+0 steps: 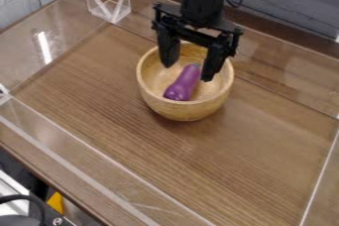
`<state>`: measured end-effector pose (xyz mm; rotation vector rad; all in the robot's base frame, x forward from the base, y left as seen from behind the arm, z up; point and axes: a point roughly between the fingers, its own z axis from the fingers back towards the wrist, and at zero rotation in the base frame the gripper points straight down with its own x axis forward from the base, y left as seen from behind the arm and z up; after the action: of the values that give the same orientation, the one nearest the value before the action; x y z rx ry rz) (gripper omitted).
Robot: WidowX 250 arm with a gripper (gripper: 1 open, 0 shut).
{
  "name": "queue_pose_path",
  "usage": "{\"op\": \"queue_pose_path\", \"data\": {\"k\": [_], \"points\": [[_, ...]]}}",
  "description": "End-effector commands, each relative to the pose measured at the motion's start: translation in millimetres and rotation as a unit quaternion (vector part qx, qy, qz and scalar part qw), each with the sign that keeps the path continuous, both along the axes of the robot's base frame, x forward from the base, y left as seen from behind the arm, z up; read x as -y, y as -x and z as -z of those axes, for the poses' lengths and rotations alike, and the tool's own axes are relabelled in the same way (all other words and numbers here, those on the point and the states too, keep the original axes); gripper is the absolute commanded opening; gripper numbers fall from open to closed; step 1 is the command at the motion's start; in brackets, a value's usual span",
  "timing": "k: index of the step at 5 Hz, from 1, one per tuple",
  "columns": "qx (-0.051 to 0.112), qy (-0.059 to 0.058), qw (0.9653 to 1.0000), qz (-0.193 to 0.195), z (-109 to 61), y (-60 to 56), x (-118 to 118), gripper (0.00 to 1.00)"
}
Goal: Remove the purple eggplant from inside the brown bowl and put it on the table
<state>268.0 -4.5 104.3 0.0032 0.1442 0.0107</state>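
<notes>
- Inside the brown bowl, toward its middle, you have the purple eggplant lying on the tan floor, not yet lifted out.
- Over the bowl's far half hangs your hand, pointing straight down, its two fingers spread wide and holding nothing.
- The eggplant lies just below and slightly toward the bowl's near side from the hand, so the descent looks nearly lined up.
- Its long axis runs from the bowl's near-left wall up toward the far-right wall, and your fingers straddle that line roughly crosswise, which should suit a pinch across the narrow body.
- Watch the fingertips against the bowl's thick far wall as you lower.
- Bare counter on the bowl's near side offers room for the drop.
</notes>
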Motion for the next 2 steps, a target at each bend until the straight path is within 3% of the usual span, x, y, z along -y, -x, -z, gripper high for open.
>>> {"op": "queue_pose_path", "data": {"k": [1,2], "points": [[0.015,-0.003,0.9981,0.059,-4.3,-2.9,2.8,1.0],[0.013,-0.004,0.9974,0.071,-7.1,-3.8,5.1,1.0]]}}
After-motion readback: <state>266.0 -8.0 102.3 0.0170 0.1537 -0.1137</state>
